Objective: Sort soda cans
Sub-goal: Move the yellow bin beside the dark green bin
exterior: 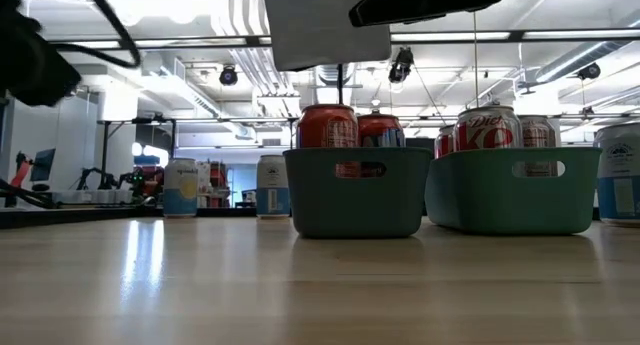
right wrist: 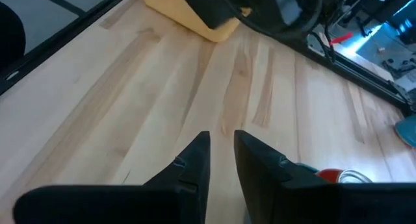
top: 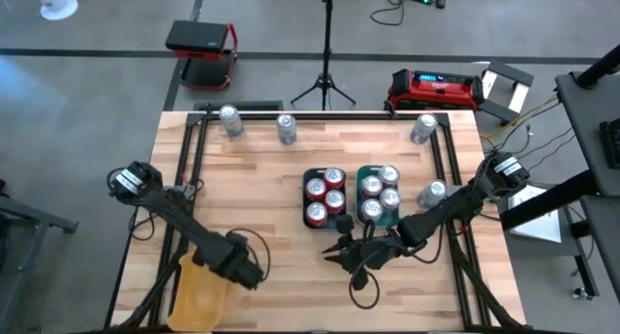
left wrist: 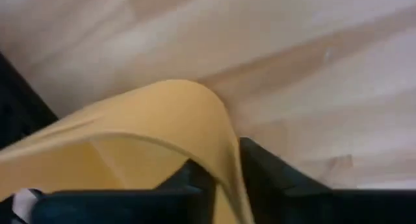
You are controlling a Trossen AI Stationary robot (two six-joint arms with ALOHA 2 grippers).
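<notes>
Spanning most of the overhead frame, the wooden table (top: 262, 189) carries three trays and a scatter of soda cans. The yellow tray (top: 199, 290) sits at the lower left of the frame, its inside hidden under the left arm. Just right of centre, two smaller trays stand side by side: the left tray (top: 310, 174) holds four red cans (top: 325, 196) in two rows, and the green tray (top: 365, 172) beside it holds four silver-topped cans (top: 382, 194).

Four loose cans stand outside the trays: three silver cans (top: 286, 128) spaced along the upper edge of the table, at upper left, upper centre and upper right, and a lone can (top: 433, 193) just right of the green tray. Every can stands upright, long axis vertical, shiny top to the overhead camera.

The left gripper (left wrist: 218, 182) sits at the yellow tray's rim, its fingers (left wrist: 273, 175) pinching the tray's wall between them. The right gripper (right wrist: 221, 156) hovers low over bare wood just below the two filled trays, holding nothing, its fingers (right wrist: 195, 162) nearly together with only a narrow slit showing. A red can's top (right wrist: 338, 176) shows at the lower right of the right wrist view.
</notes>
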